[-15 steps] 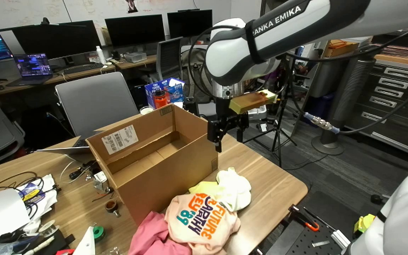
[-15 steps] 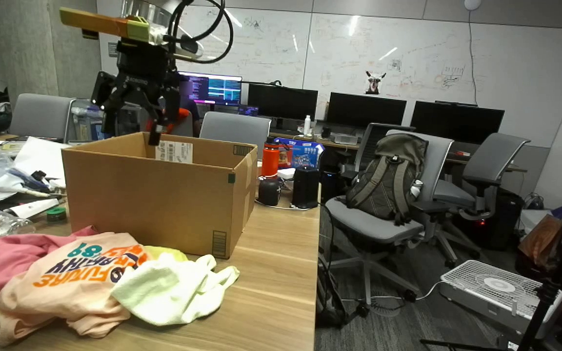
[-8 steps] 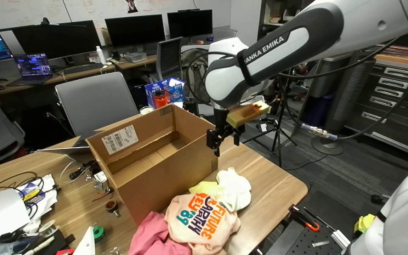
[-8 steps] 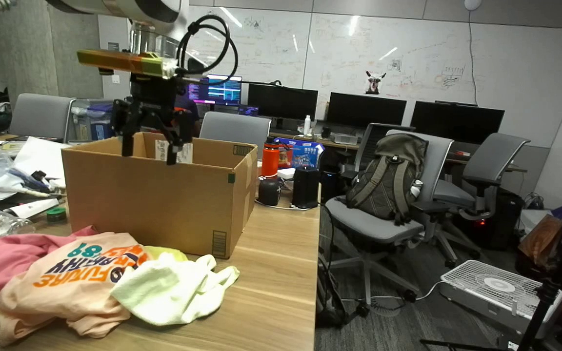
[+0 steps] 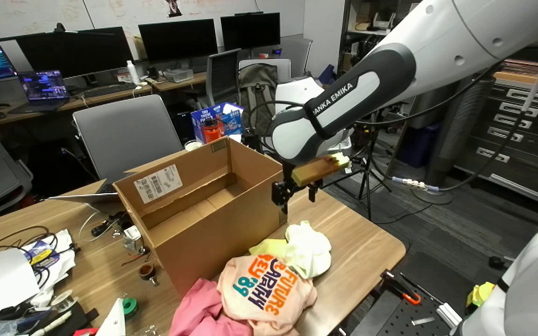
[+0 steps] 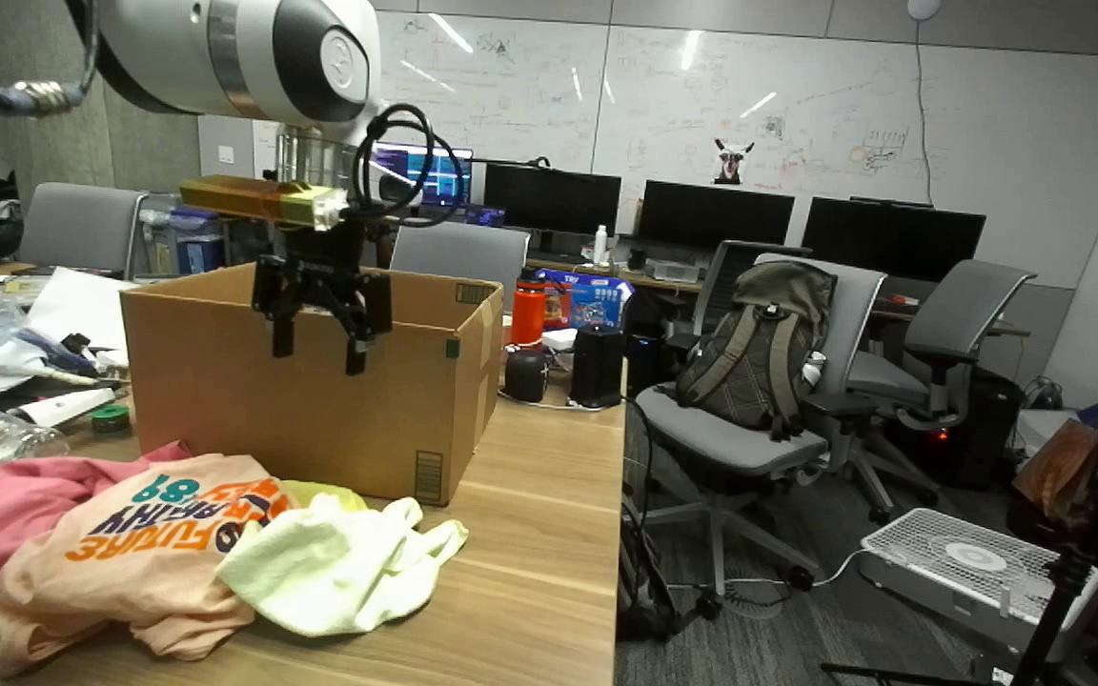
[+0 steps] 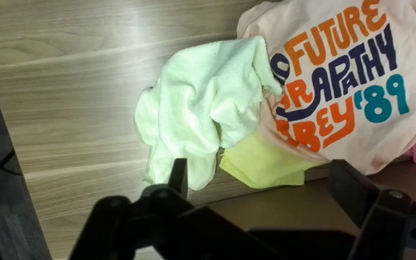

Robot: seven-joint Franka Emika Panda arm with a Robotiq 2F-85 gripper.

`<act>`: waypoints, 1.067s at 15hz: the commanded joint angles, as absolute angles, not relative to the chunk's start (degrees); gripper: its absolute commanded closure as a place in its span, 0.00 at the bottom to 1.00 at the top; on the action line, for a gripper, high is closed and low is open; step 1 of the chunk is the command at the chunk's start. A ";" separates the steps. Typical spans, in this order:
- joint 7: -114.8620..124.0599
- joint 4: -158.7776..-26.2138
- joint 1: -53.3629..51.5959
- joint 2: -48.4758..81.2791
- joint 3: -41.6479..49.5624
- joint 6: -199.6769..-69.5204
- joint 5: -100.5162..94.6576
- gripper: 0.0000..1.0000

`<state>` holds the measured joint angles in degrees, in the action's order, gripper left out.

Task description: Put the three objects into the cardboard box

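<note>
Monitors and whiteboard at the back, wooden desk in front. In an exterior view: upright cardboard box, none of the task's cloths on the visible part of its floor; just beside it, overlapping in a row, white cloth, lettered peach cloth and pink cloth, plus partly covered yellow cloth. In an exterior view too: same heap outside the box, with hand above, before the near wall, released. From the wrist view: with fingers spread well apart, nothing gripped. By all appearances, nothing done; left to do: all three, probably white cloth first.
</note>
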<state>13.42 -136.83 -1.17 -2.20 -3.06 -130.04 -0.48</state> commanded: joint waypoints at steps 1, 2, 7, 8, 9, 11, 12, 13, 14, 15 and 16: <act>19.48 -135.46 0.02 0.24 -1.44 -132.87 -3.29 0.00; 20.64 -135.32 0.37 0.61 -0.83 -133.17 -3.65 0.00; 23.51 -135.44 1.09 1.58 0.99 -133.06 -3.68 0.00; 23.78 -135.52 1.05 1.71 1.10 -132.77 -3.44 0.00; 23.91 -135.66 0.95 1.81 1.12 -132.42 -3.16 0.00; 23.86 -135.92 0.72 2.38 1.00 -131.94 -2.82 0.00; 23.55 -136.02 0.56 2.63 0.88 -131.62 -2.47 0.00; 23.13 -136.13 0.39 3.04 0.75 -131.38 -2.24 0.00; 23.03 -136.15 0.21 3.48 0.65 -131.12 -2.08 0.00; 22.80 -136.13 0.02 4.05 0.53 -130.94 -1.77 0.00; 22.52 -136.04 -0.11 4.53 0.44 -130.66 -1.39 0.00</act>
